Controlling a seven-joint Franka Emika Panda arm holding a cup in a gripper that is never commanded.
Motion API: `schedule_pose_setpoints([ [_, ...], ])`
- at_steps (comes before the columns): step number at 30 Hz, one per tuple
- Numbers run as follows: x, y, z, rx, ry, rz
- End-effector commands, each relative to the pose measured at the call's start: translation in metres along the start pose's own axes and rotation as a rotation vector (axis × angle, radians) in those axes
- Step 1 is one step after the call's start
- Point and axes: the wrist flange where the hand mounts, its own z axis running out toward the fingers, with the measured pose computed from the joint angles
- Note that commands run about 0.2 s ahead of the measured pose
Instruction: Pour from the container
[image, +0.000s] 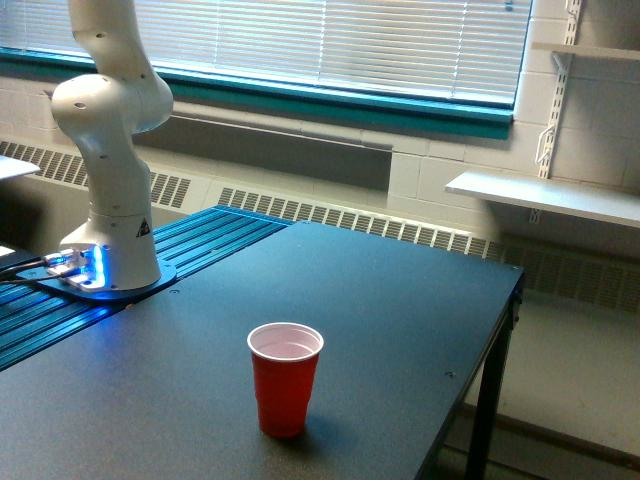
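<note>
A red plastic cup (285, 378) stood upright on the dark table (400, 300), low in the frame and a little left of centre, its white inside showing at the rim. It stood alone, well apart from everything else on the tabletop.

In the upper left of the frame rose the white arm (108, 150) — only its base and lower joints were in view, the upper links running out past the top edge. The base sat on a round plate at the left side, beside a ribbed blue surface (200, 245), with blue lights glowing at its foot and cables leading off to the left edge.

The gripper lay outside the frame, so I could not tell whether its fingers were spread or closed on anything. The clear container was likewise nowhere within the frame.

Behind the table ran a window with closed blinds (330, 40), a radiator grille beneath, and white shelves (545, 195) at the right.
</note>
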Motion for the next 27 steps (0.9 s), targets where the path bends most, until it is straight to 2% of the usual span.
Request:
schedule_pose_setpoints([
  [1,0.002,-0.001,-0.007,0.018,0.009,0.012],
  [11,0.006,0.017,-0.012,0.020,0.022,0.006],
  [15,0.007,0.027,-0.016,0.007,0.030,-0.009],
  [19,0.008,0.040,-0.018,-0.015,0.048,-0.001],
  [27,0.005,0.075,-0.017,-0.070,0.057,0.016],
])
